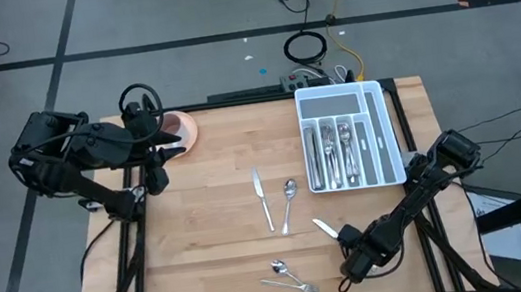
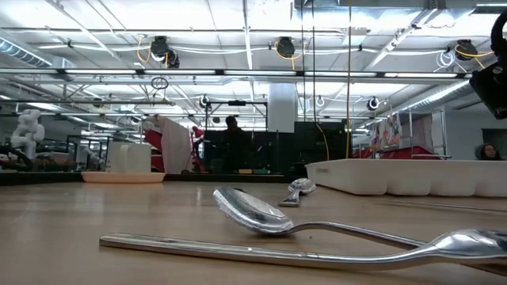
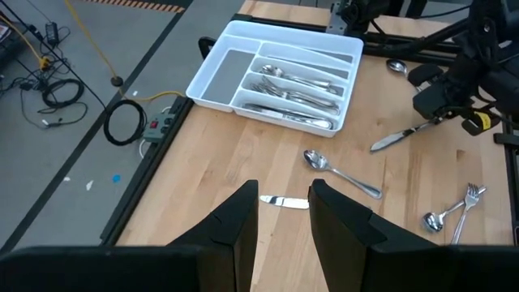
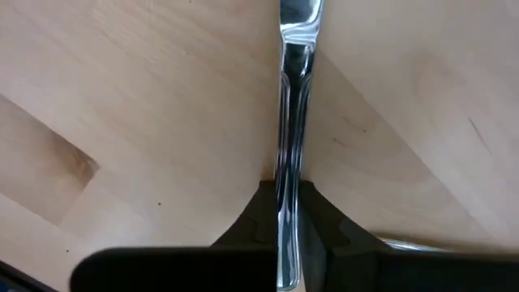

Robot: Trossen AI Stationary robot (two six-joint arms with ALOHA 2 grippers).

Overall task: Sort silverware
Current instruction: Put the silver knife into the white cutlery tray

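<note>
knife (image 4: 290, 122) pinched in right gripper (image 4: 289, 235) | step: pick | next: lift, carry to tray (image 1: 386, 119) | left gripper (image 3: 282, 212) parted, idle

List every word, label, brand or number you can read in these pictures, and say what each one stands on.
None can be read.
Posters or signs in the room behind the table, low view: too small and blurred to read.
Yellow tag near the right gripper: no legible text.
White divided tray, knife and the other silverware: no markings visible.
</note>
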